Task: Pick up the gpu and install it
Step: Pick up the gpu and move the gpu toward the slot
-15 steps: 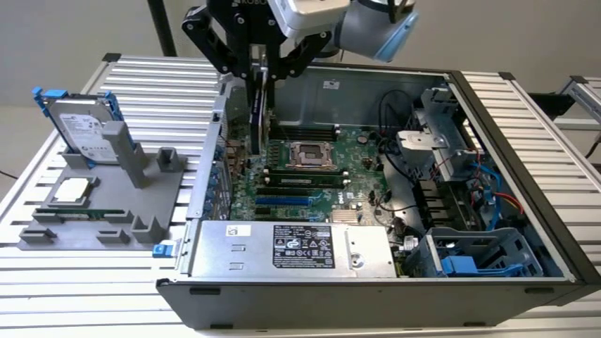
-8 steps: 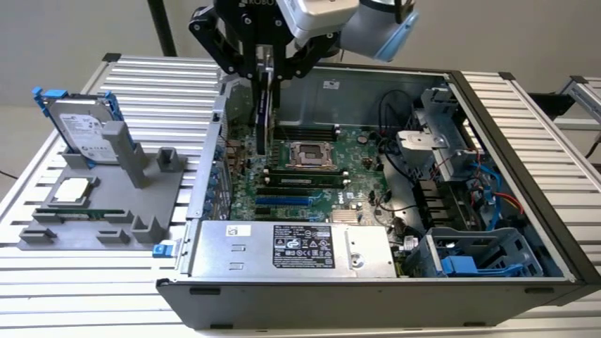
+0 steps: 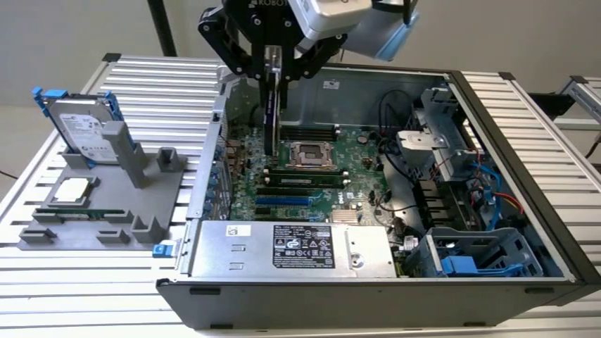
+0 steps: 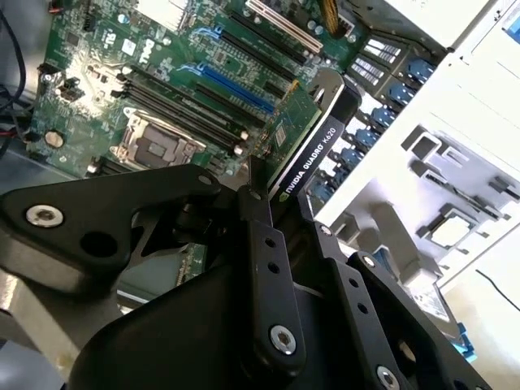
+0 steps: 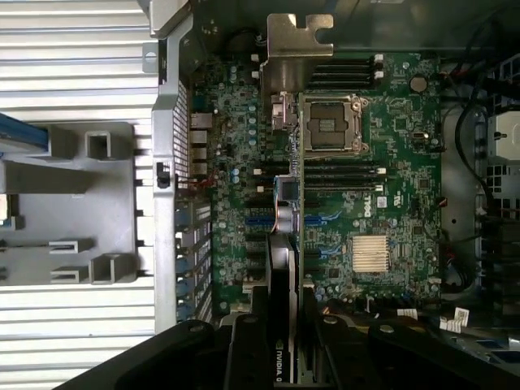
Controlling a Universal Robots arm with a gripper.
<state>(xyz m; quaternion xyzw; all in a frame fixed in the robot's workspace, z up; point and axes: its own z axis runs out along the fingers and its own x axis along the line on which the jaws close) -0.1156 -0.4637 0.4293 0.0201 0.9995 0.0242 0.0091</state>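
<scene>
My gripper (image 3: 272, 70) is shut on the gpu (image 3: 271, 120), a green card with a black cooler that hangs on edge over the open computer case. In the first wrist view the gpu (image 5: 291, 195) is seen edge-on, its silver bracket (image 5: 296, 57) leading, with my gripper (image 5: 284, 325) clamped on it. In the second wrist view the cooler face of the gpu (image 4: 313, 138) sticks out beyond a black finger (image 4: 264, 236). The card hovers above the green motherboard (image 3: 357, 148), over its rear side near the case's back wall. Whether its lower edge touches a slot is hidden.
A blue expansion slot (image 3: 281, 200) and black slots lie on the board below. The silver power supply (image 3: 291, 246) fills the case front, a drive cage (image 3: 469, 260) its right corner. On the exterior view's left, a grey fixture (image 3: 141, 211) carries a hard drive (image 3: 80, 130) with blue rails.
</scene>
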